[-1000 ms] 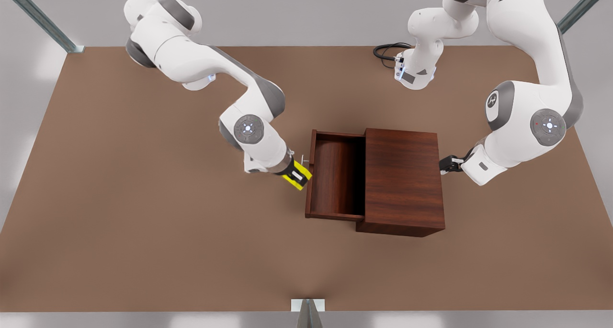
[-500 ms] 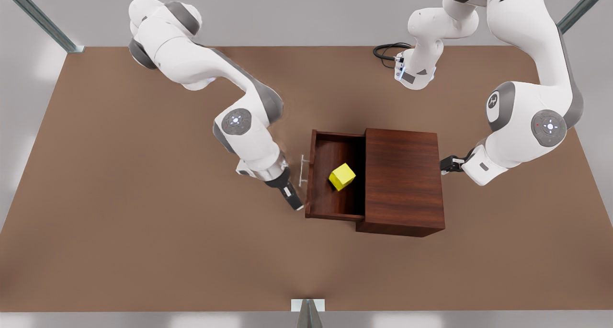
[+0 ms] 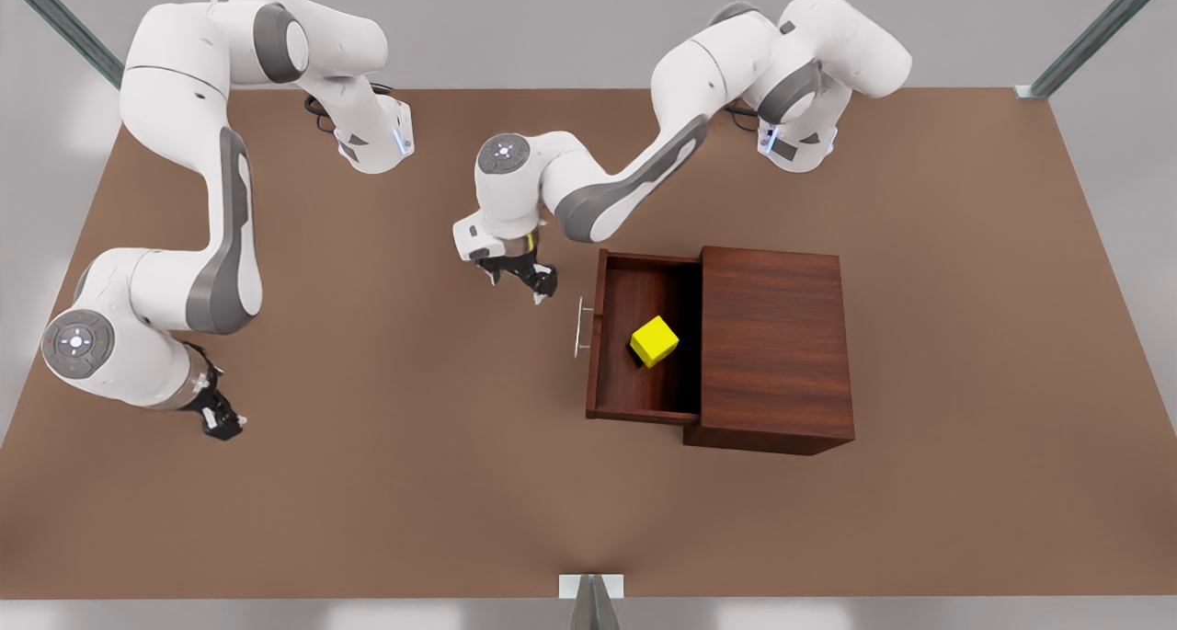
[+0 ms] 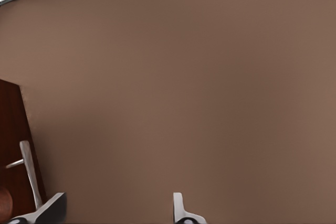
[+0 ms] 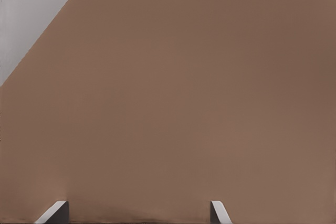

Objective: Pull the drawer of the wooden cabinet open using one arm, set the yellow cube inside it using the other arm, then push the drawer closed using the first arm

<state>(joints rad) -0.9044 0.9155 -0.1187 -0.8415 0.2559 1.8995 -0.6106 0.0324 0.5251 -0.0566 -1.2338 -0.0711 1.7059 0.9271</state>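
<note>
The wooden cabinet stands at centre right of the front view, its drawer pulled out toward the front view's left. Inside the drawer rests the yellow cube, held by nothing. My left gripper hangs open just up and left of the silver handle, apart from it. The left wrist view has its gripper spread wide beside the handle and the drawer front. My right gripper is open and empty far off at the front view's left, over bare table.
The brown table stretches wide around the cabinet. Both arm bases stand at its far edge, with a black cable beside one of them. Metal frame posts mark the corners, and another stands at the near edge.
The cube left the gripper and now lies in the drawer. That arm swung away to the front view's left. The other arm moved from the cabinet's right side in the front view to beside the handle.
</note>
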